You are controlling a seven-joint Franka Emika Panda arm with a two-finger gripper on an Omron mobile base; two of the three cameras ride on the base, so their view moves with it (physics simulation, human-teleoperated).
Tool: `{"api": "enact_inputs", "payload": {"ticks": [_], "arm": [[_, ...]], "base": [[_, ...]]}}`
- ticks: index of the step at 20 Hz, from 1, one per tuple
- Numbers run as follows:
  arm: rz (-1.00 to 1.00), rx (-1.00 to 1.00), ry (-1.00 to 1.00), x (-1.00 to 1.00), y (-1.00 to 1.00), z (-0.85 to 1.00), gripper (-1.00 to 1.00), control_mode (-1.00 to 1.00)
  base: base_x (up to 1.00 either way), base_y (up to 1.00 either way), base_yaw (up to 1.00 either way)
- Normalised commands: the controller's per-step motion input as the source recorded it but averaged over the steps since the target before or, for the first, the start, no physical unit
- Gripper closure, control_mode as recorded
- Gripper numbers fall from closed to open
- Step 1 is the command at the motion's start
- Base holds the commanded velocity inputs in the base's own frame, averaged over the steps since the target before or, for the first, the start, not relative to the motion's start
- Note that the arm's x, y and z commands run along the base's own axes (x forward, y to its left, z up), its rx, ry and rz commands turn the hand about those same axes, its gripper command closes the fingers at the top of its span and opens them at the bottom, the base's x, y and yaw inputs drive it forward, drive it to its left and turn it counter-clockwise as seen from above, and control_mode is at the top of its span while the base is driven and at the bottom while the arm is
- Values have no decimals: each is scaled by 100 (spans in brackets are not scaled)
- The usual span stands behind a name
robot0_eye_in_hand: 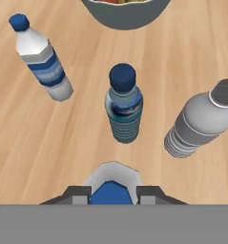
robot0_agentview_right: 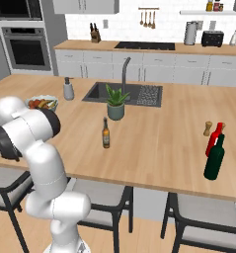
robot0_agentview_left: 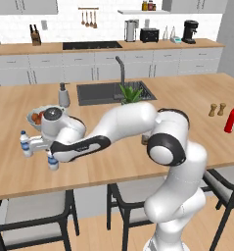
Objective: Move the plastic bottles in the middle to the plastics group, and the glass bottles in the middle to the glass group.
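Observation:
My gripper (robot0_eye_in_hand: 111, 194) points down over the left end of the island counter, shut on a small plastic bottle (robot0_eye_in_hand: 111, 187) with a blue cap; the bottle's lower part (robot0_agentview_left: 52, 163) shows under my forearm. Just beyond it stand three more plastic bottles: a clear one with a blue label (robot0_eye_in_hand: 41, 59) (robot0_agentview_left: 24, 143), a blue-tinted one (robot0_eye_in_hand: 123, 102) and a plain greyish one (robot0_eye_in_hand: 201, 119). The amber glass bottle (robot0_agentview_right: 106, 133) stands mid-counter by a plant. The red bottle (robot0_agentview_right: 214, 139) and the dark green bottle (robot0_agentview_right: 215, 158) stand at the right end.
A bowl of fruit (robot0_agentview_left: 37, 117) sits right behind the plastic bottles, with a soap dispenser (robot0_agentview_left: 63, 94) farther back. The sink (robot0_agentview_left: 101, 92), its faucet and a potted plant (robot0_agentview_right: 115, 105) occupy the middle. Wooden shakers (robot0_agentview_left: 217, 109) stand near the red bottle. Stools line the near edge.

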Motion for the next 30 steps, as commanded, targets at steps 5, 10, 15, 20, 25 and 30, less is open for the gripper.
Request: {"api": "enact_inputs", "payload": {"ticks": [5, 10, 15, 20, 25, 30], "arm": [[0, 7, 0, 0, 0, -18, 100, -100], [0, 2, 0, 0, 0, -32, 100, -100], [-1, 0, 0, 0, 0, -32, 100, -100], [0, 0, 0, 0, 0, -13, 100, -100], [0, 0, 0, 0, 0, 0, -100, -100], [0, 0, 0, 0, 0, 0, -100, -100]], "base": [[0, 0, 0], [0, 0, 0], [0, 0, 0], [0, 0, 0], [0, 0, 0], [0, 0, 0]]}}
